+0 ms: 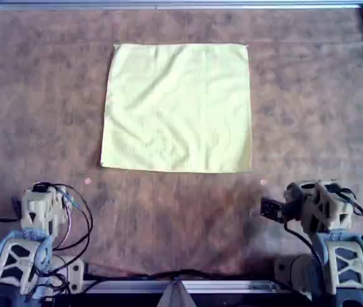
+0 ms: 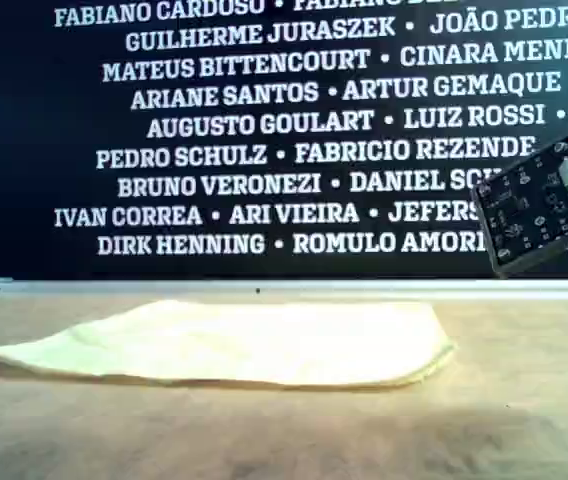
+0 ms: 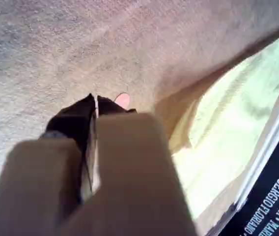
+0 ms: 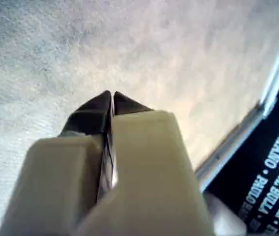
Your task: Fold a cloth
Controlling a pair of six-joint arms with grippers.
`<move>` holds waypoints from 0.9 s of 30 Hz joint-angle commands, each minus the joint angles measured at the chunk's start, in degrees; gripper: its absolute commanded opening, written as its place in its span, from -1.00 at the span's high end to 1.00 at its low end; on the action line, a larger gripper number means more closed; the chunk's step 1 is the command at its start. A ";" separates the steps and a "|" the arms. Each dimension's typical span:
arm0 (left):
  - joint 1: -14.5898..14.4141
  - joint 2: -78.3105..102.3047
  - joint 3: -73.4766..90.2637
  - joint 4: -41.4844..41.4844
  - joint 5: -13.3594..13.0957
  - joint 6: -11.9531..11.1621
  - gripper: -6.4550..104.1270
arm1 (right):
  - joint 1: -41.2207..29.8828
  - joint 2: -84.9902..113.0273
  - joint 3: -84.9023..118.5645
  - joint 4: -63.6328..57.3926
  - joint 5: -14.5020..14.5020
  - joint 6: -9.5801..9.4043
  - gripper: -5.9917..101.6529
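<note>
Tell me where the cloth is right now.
The cloth lies spread flat on the brown mat, centred in the overhead view's upper half, apart from both grippers, which sit near that view's bottom corners.
</note>
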 commanded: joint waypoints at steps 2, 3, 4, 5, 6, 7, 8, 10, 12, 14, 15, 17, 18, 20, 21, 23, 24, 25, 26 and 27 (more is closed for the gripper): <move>0.62 -0.09 -1.85 -1.23 0.26 0.09 0.90 | 0.35 2.11 0.62 0.26 -0.09 0.00 0.87; 0.62 -0.09 -1.85 -1.23 0.26 0.09 0.90 | 0.35 2.11 0.62 0.26 0.09 0.18 0.87; 0.62 -0.09 -1.85 -1.23 0.26 0.09 0.90 | 0.35 2.11 0.62 0.26 -0.44 -0.26 0.87; 0.62 -0.09 -1.85 -1.23 0.26 0.09 0.90 | 0.44 2.11 0.62 0.26 -0.53 -0.09 0.87; 0.62 -0.09 -1.85 -1.23 0.26 0.09 0.90 | 0.44 2.11 0.62 0.26 -0.26 0.18 0.87; 0.62 -0.09 -1.85 -1.23 0.26 0.09 0.90 | 0.44 2.11 0.62 0.26 -0.18 0.26 0.87; 0.62 -0.09 -1.85 -1.23 0.26 0.09 0.90 | 0.44 2.11 0.62 0.26 -0.18 0.26 0.87; 0.62 -0.09 -1.85 -1.23 0.26 0.09 0.90 | 0.44 2.11 0.62 0.26 -0.35 0.18 0.87; 0.62 -0.09 -1.85 -1.23 0.26 0.09 0.90 | 0.44 2.11 0.62 0.26 0.09 0.35 0.87; 0.62 -0.09 -1.85 -1.23 0.26 0.09 0.90 | 0.44 2.11 0.62 0.26 0.09 0.35 0.87; 0.62 -0.09 -1.85 -1.23 0.26 0.09 0.90 | 0.44 2.11 0.62 0.26 0.09 0.35 0.87; 0.62 -0.09 -1.85 -1.23 0.26 0.09 0.90 | 0.44 2.11 0.62 0.26 0.09 0.35 0.87; 0.62 -0.09 -1.85 -1.23 0.26 0.09 0.90 | 0.35 2.11 0.62 0.26 -0.44 0.44 0.87; 0.62 -0.09 -1.85 -1.23 0.26 0.09 0.90 | 0.44 2.11 0.62 0.26 -0.53 0.26 0.87; 0.62 -0.09 -1.85 -1.23 0.26 0.09 0.90 | 0.35 2.11 0.62 0.26 -0.26 0.09 0.87; 0.62 -0.09 -1.85 -1.23 0.26 0.09 0.90 | 0.35 2.11 0.62 0.26 0.18 0.44 0.87; 0.62 0.00 -1.85 -1.23 0.35 0.09 0.90 | 0.35 2.11 0.62 0.26 0.09 0.44 0.87; 0.53 0.09 -1.85 -1.23 0.35 0.09 0.90 | 0.35 2.11 0.62 0.26 -0.09 0.35 0.87; 0.53 0.53 -1.85 -1.23 0.35 0.09 0.90 | 0.35 2.11 0.62 0.26 -0.26 0.26 0.87; 0.53 0.79 -1.85 -1.32 0.35 0.09 0.90 | 0.35 2.11 0.62 0.26 -0.53 0.44 0.87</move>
